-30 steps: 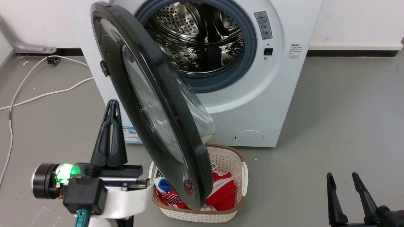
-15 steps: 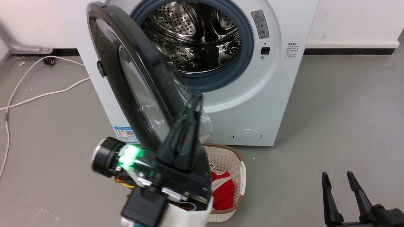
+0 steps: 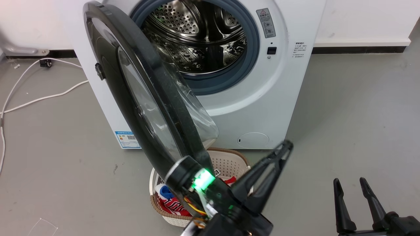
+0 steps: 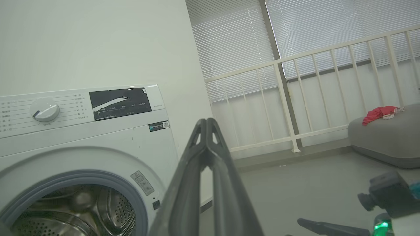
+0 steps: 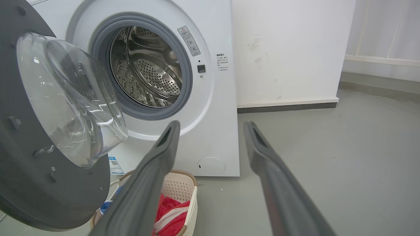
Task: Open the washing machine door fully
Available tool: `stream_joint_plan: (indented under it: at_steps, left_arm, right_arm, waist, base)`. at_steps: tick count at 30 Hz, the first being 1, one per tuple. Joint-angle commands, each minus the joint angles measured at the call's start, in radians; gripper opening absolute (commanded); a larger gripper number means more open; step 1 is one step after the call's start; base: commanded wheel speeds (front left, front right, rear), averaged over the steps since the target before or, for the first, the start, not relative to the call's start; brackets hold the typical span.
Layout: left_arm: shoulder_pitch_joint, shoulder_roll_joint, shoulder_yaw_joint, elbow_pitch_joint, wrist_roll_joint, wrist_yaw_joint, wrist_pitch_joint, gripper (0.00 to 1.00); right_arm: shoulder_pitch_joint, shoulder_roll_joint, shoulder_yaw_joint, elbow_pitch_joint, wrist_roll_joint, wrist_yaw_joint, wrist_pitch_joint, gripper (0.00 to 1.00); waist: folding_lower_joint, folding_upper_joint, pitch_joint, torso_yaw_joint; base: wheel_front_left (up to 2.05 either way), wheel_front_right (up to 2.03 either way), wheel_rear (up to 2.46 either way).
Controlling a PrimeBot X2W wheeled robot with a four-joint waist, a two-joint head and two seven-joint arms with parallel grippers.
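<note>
Left of drum (image 3: 197, 36), washing machine door (image 3: 147, 98) juts outward, glass bulging right.

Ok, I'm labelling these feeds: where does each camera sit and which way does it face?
Head view: on the head, looking forward and down at the washing machine door and laundry basket; left gripper and right gripper show.
Left wrist view: on the left wrist, tilted up past the control panel to a railing; its fingers are shut.
Right wrist view: on the right wrist, facing the door's inner side and basket; its fingers are apart.
All three share the drum.
</note>
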Motion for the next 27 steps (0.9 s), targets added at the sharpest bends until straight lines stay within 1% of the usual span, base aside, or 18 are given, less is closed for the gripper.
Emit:
stream_joint_plan:
  at_steps: [1, 9, 14, 22, 27]
  left_arm:
    - [0.003, 0.000, -0.019, 0.017, -0.005, -0.006, -0.001, 0.00]
    - [0.033, -0.003, -0.114, 0.119, -0.024, -0.038, -0.001, 0.00]
    - [0.063, 0.000, -0.143, 0.172, -0.031, -0.047, -0.001, 0.00]
    - [0.097, 0.018, -0.114, 0.256, -0.048, -0.038, -0.001, 0.00]
    - [0.109, 0.023, -0.058, 0.316, -0.066, -0.022, -0.001, 0.00]
  right_arm:
    - [-0.011, 0.002, 0.000, 0.002, 0.006, 0.000, -0.002, 1.00]
    - [-0.019, 0.002, 0.011, 0.007, 0.008, 0.000, -0.002, 1.00]
    - [-0.023, 0.002, 0.014, 0.011, 0.003, 0.000, -0.002, 1.00]
    - [-0.028, 0.002, 0.013, 0.017, 0.000, 0.000, -0.002, 1.00]
    - [-0.034, 0.002, 0.014, 0.024, 0.001, 0.000, -0.002, 1.00]
  waist:
    - [0.0000, 0.0000, 0.002, 0.002]
    - [0.0000, 0.0000, 0.010, 0.006]
    - [0.0000, 0.0000, 0.015, 0.005]
    - [0.0000, 0.0000, 0.025, 0.004]
    - [0.0000, 0.0000, 0.030, 0.000]
  base:
    - [0.00, 0.00, 0.00]
    - [0.00, 0.00, 0.00]
    - [0.00, 0.00, 0.00]
    - [0.00, 0.00, 0.00]
    - [0.00, 0.00, 0.00]
